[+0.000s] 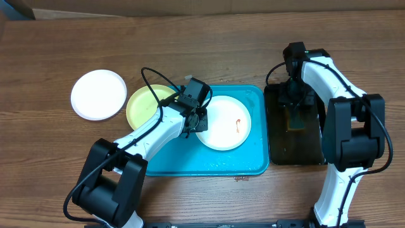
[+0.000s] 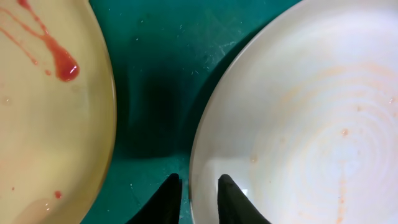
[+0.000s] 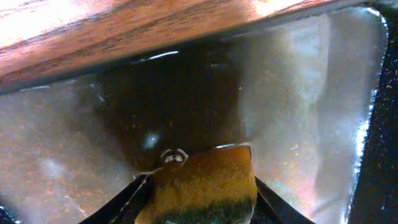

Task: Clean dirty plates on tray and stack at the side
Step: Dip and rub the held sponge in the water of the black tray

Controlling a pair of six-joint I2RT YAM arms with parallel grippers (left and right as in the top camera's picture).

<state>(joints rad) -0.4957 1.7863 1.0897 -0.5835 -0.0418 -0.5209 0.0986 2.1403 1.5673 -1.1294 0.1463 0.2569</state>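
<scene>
The turquoise tray [image 1: 190, 158] holds a white plate [image 1: 221, 130] with a red sauce smear. A pale yellow-green plate [image 1: 144, 104] with red smears overlaps the tray's left end. A second white plate [image 1: 98, 95] lies on the table to the left. My left gripper [image 1: 197, 121] straddles the left rim of the white plate on the tray. In the left wrist view the gripper [image 2: 198, 180] is closed narrowly over that plate's [image 2: 311, 112] rim, with the yellow-green plate [image 2: 43, 124] at left and the tray [image 2: 161, 74] between. My right gripper [image 3: 200, 183] is shut on a wet yellow-and-green sponge [image 3: 205, 174].
A narrow black tray [image 1: 281, 145] holding liquid stands to the right of the turquoise tray. My right gripper [image 1: 294, 104] holds the sponge down in it, near its far end. The black tray's wet floor [image 3: 292, 93] and the wooden table [image 3: 93, 25] show in the right wrist view.
</scene>
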